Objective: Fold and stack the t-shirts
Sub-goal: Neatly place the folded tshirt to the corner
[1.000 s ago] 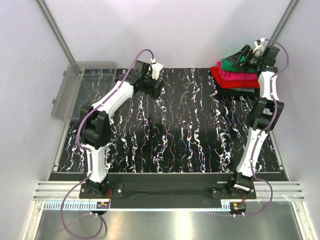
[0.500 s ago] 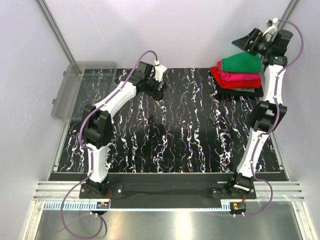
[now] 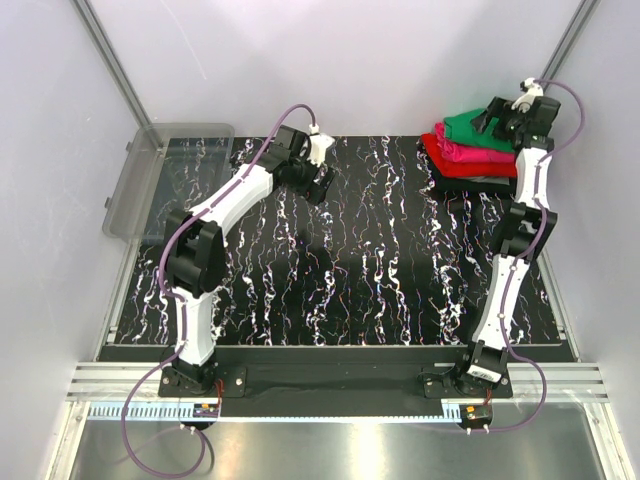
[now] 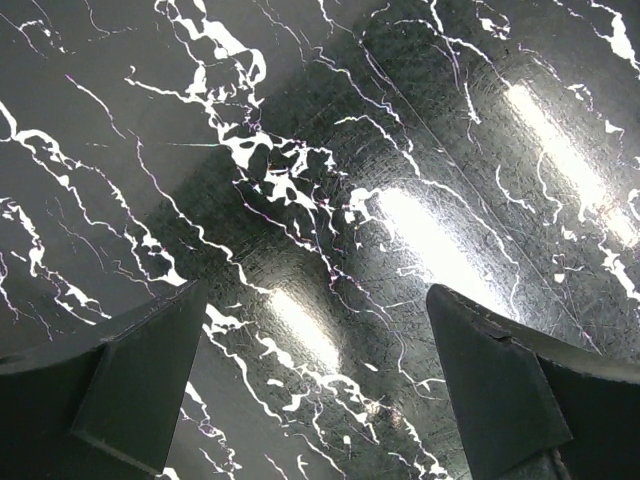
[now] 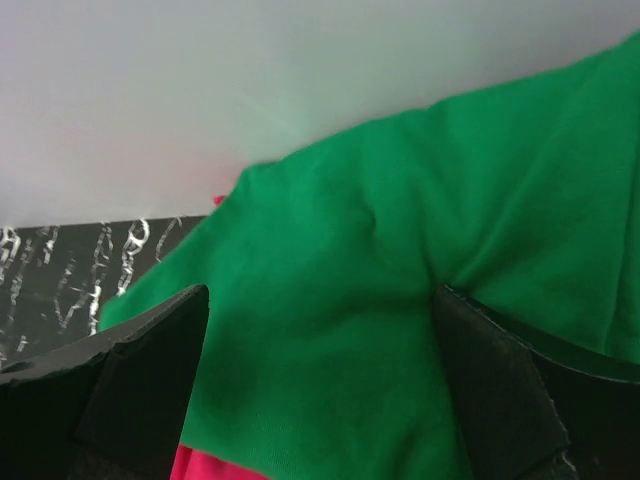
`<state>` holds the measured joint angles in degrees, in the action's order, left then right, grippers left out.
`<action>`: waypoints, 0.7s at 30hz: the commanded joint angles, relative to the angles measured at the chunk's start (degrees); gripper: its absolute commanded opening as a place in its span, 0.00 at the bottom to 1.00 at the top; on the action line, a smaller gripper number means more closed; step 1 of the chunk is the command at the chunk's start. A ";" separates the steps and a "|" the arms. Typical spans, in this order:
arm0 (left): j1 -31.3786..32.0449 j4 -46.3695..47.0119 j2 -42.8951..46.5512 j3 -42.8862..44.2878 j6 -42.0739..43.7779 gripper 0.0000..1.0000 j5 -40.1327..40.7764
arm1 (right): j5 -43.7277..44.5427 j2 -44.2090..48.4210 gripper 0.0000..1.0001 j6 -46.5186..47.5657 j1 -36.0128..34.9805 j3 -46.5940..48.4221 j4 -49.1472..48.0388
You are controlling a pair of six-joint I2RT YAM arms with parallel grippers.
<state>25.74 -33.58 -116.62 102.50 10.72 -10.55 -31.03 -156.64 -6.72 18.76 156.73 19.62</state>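
Note:
The t-shirts lie folded in one pile at the table's back right corner: green (image 3: 462, 128) on top, then magenta-pink (image 3: 470, 152), red (image 3: 443, 160) and black (image 3: 480, 184) at the bottom. My right gripper (image 3: 497, 113) hovers low over the green shirt's far right part, open. In the right wrist view the green cloth (image 5: 400, 260) fills the space between the spread fingers of the right gripper (image 5: 320, 380), and a strip of pink (image 5: 215, 468) shows below. My left gripper (image 3: 318, 182) is open over bare table, with only the marbled surface (image 4: 330, 230) between the fingers of the left gripper (image 4: 315, 390).
A clear grey plastic bin (image 3: 150, 180) sits at the table's back left edge. White enclosure walls stand close behind the pile and along both sides. The black marbled tabletop (image 3: 340, 260) stretches between the arms.
The right gripper lifted up and back off the green shirt, then came down over it again. The left gripper edged slightly to the right.

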 commanded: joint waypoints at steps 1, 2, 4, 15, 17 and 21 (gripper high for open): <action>0.72 1.33 2.01 0.51 0.62 0.99 -1.05 | 0.97 2.12 1.00 2.68 -0.22 2.09 -0.20; 0.81 1.33 1.75 1.12 0.44 0.99 -1.06 | 0.79 3.08 1.00 2.77 -0.22 1.05 0.33; 1.24 1.41 1.13 1.83 0.44 0.99 -0.79 | -0.43 4.93 1.00 3.64 -0.13 -1.23 1.91; 1.60 1.94 0.69 1.92 1.15 0.99 0.26 | -4.22 11.88 1.00 3.65 -0.22 -8.89 8.95; 1.60 2.20 0.78 1.57 1.06 0.99 0.26 | -3.52 13.11 1.00 3.47 -0.31 -10.82 9.39; 1.25 2.99 1.13 1.12 0.97 0.99 0.26 | -2.55 13.81 1.00 4.70 -0.31 -13.46 10.88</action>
<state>27.38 -33.28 -116.64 102.76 11.11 -10.50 -32.64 -147.26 -2.59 18.76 144.84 26.89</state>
